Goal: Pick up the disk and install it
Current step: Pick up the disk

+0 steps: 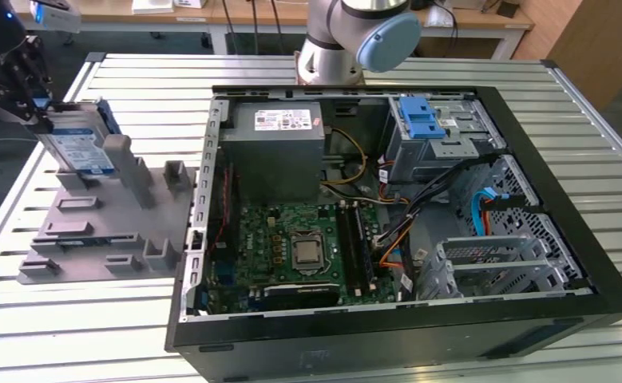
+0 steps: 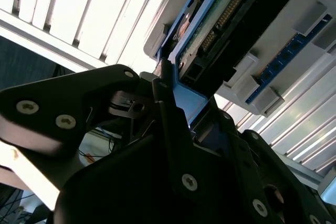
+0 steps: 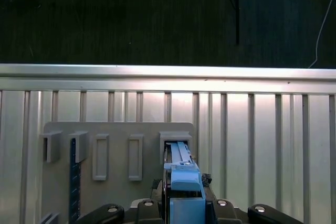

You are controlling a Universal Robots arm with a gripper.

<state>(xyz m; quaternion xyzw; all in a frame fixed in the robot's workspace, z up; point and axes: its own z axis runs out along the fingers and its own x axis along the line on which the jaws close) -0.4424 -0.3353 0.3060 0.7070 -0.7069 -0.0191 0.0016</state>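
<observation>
exterior view: the gripper [image 1: 33, 112] clamps the disk [image 1: 81, 148] upright at a grey slotted holder [image 1: 87, 239] on the slatted table [image 1: 77, 335]. beside it is an open computer case [image 1: 396, 347] with a motherboard [image 1: 279, 239] inside.
second wrist view: black fingers [image 2: 168, 108] pinch the disk's blue rail.
first wrist view: the disk is edge-on at a holder slot.

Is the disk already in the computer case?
No: the disk stands upright on the grey fixture, outside the computer case, at the exterior view's left.
</observation>
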